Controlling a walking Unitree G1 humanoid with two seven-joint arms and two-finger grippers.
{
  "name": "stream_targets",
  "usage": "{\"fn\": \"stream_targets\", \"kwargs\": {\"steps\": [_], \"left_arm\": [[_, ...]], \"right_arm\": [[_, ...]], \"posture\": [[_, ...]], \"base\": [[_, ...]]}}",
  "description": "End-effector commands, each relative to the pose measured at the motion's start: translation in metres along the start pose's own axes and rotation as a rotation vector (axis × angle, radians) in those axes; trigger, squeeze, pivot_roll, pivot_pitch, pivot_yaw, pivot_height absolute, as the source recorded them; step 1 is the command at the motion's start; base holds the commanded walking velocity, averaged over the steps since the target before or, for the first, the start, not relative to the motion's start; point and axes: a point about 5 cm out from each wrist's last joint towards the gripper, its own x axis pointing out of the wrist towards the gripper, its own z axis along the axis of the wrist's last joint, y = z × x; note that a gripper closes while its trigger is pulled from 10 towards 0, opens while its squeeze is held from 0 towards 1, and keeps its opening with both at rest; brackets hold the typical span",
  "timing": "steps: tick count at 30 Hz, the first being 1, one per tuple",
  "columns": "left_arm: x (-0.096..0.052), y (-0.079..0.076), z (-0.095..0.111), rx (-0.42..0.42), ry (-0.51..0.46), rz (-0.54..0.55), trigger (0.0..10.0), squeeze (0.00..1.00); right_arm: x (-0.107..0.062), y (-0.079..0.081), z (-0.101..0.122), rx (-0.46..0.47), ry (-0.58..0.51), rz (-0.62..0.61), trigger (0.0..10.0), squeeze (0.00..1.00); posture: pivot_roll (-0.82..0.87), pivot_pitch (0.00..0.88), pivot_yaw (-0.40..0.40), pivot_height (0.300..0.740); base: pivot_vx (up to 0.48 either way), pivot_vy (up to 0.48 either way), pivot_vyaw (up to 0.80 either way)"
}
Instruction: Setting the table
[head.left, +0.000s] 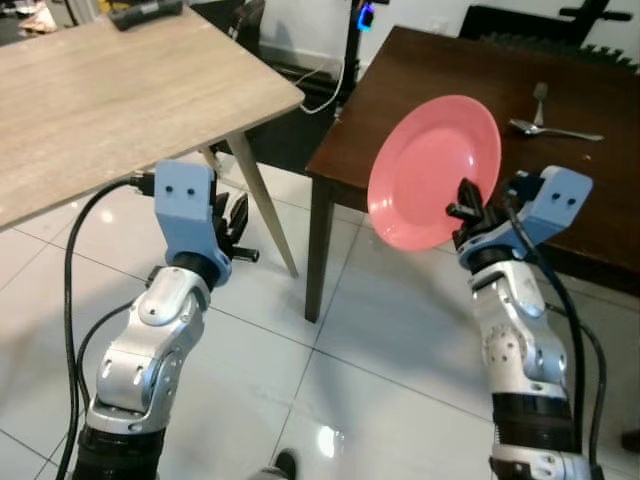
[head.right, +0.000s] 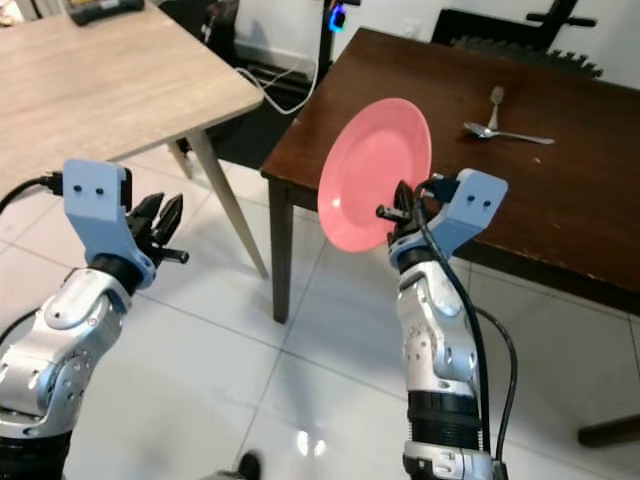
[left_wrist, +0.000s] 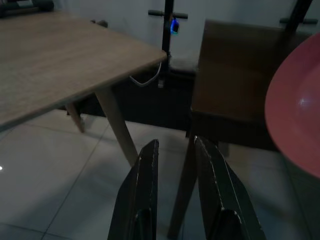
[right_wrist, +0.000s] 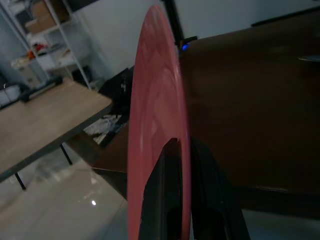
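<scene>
Head views
Right gripper: raised at the near edge of the dark brown wooden table, black fingers pinched onto the lower rim of the round pink plate.
Round pink plate: held up on edge in the air, tilted, face turned toward the robot's left, in front of the dark table's near corner, resting on nothing.
Left gripper: lifted over the white tiled floor, below the edge of the light wooden table, nothing held.
Metal spoon and metal fork: lying on the dark table, beyond the plate, just beside each other.

Left wrist view
Left gripper fingers: narrowly parted, a slim gap between them, nothing inside.
Surroundings: light table's leg and dark table ahead, pink plate's rim at the side.

Right wrist view
Right gripper fingers: closed on the plate's rim, one each side, plate seen edge-on.
Background: dark tabletop behind, light table further off.
</scene>
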Motion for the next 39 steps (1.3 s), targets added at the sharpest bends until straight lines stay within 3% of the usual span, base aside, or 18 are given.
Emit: {"fn": "stream_targets", "kwargs": {"steps": [1,39], "left_arm": [[-0.002,0.007,-0.009,0.015,0.039,0.042,10.0,0.00],[0.000,0.018,-0.010,0.039,0.027,0.114,10.0,0.00]], "right_arm": [[-0.002,0.006,-0.003,0.006,0.000,0.016,10.0,0.00],[-0.001,0.008,-0.005,-0.005,0.006,0.052,10.0,0.00]], "posture": [[0.06,0.106,0.041,0.740],[0.06,0.101,0.037,0.740]], "base": [[0.000,0.000,0.80],[0.023,0.000,0.77]]}}
